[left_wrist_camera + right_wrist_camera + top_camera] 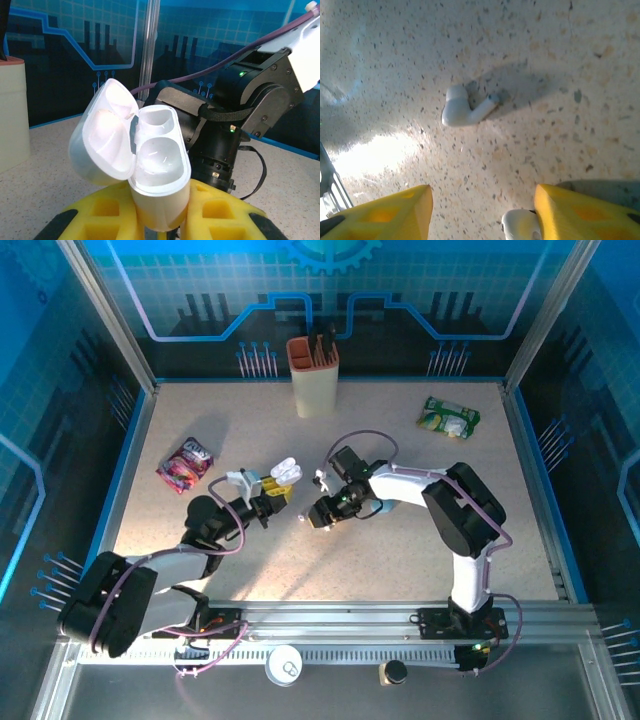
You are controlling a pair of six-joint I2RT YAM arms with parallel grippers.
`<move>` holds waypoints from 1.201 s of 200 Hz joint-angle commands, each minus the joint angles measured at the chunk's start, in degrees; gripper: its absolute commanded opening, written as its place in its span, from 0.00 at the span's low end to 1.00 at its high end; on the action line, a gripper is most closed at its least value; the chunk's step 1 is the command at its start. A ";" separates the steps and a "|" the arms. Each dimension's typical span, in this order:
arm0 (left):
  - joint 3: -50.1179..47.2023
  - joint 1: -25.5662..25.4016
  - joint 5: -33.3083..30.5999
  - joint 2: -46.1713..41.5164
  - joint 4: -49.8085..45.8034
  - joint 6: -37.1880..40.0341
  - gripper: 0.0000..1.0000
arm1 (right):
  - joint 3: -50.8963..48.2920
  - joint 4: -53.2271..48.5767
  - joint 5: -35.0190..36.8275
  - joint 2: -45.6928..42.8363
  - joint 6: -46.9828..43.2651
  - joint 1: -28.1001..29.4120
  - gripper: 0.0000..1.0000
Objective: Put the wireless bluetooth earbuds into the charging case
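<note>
Left gripper (160, 216) clenched on the base of the open charging case (160, 160), which it holds upright above the table (400, 560). The lid (102, 142) is swung back to the left and both wells appear empty. Right gripper (482, 190) hangs over a white earbud (462, 109) lying flat on the table ahead of its yellow fingers (395, 215). Its jaws stand apart, clamping nothing. A white rounded object (520, 225), possibly a second bud, touches the inner face of one finger. Likely hazards: closing off-centre on the small, smooth bud may flick it away; descending too far may scrape the fingers on the table; the adjacent white object may be knocked aside.
</note>
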 commanded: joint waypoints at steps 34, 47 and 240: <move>1.49 0.50 2.55 2.91 7.36 -1.59 0.11 | -1.28 -5.10 0.88 -1.96 -1.36 0.16 0.45; 1.54 0.48 2.79 3.39 7.98 -1.77 0.11 | -0.35 -6.51 1.62 -1.18 -1.83 0.10 0.42; 1.72 0.40 4.72 5.48 7.96 1.15 0.11 | -1.46 -5.56 6.10 -5.63 -2.85 0.15 0.19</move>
